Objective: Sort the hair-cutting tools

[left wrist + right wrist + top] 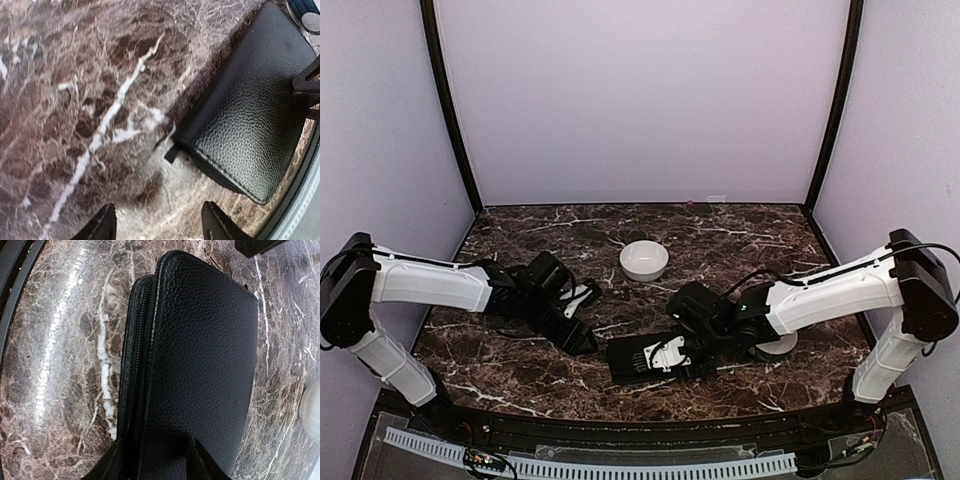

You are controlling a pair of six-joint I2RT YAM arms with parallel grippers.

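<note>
No scissors or comb-like sticks show in any view. A flat black leather case (632, 360) lies near the table's front edge, its zipper side showing two layers. My right gripper (670, 353) is at the case's right end. In the right wrist view its jaws (154, 467) straddle the end of the case (200, 355), part open. My left gripper (584, 340) is just left of the case. In the left wrist view it (160, 227) is open and empty over bare marble, with the case (250, 115) and its zipper tab (172, 152) ahead to the right.
A white bowl (644, 260) stands at the middle back. A second white bowl (780, 345) is partly hidden under my right arm, and its rim shows in the right wrist view (312, 410). The black front rail (640, 425) runs close in front of the case.
</note>
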